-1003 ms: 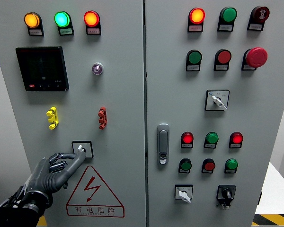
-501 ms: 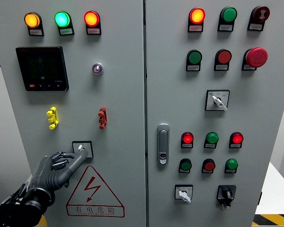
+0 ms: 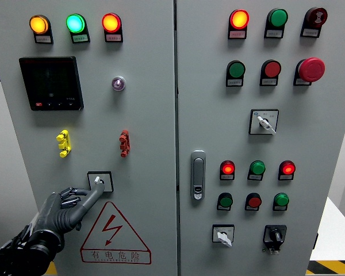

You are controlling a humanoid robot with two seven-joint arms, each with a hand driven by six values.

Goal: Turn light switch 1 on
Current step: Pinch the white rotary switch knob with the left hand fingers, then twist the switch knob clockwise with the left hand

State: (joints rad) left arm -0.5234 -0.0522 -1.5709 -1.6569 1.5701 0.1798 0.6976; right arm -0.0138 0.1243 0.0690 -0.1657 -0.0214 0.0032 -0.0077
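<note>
A small rotary switch (image 3: 99, 181) with a white knob sits in a black square frame low on the left cabinet door, just above the red warning triangle (image 3: 113, 231). My left hand (image 3: 75, 202), dark grey, comes up from the lower left corner. Its index finger (image 3: 92, 196) points up and to the right, and the tip ends inside the switch frame, against the knob's right side. The other fingers are curled and hold nothing. My right hand does not show in the picture.
Yellow (image 3: 63, 143) and red (image 3: 123, 143) toggles sit above the switch, below a dark display (image 3: 51, 83) and three lit lamps (image 3: 75, 23). The right door carries a latch handle (image 3: 198, 175), push buttons, a red emergency stop (image 3: 311, 69) and more rotary switches (image 3: 264, 121).
My left index fingertip rose onto the knob half a second ago and has since slipped back down to the frame's lower edge. The knob looks unchanged.
</note>
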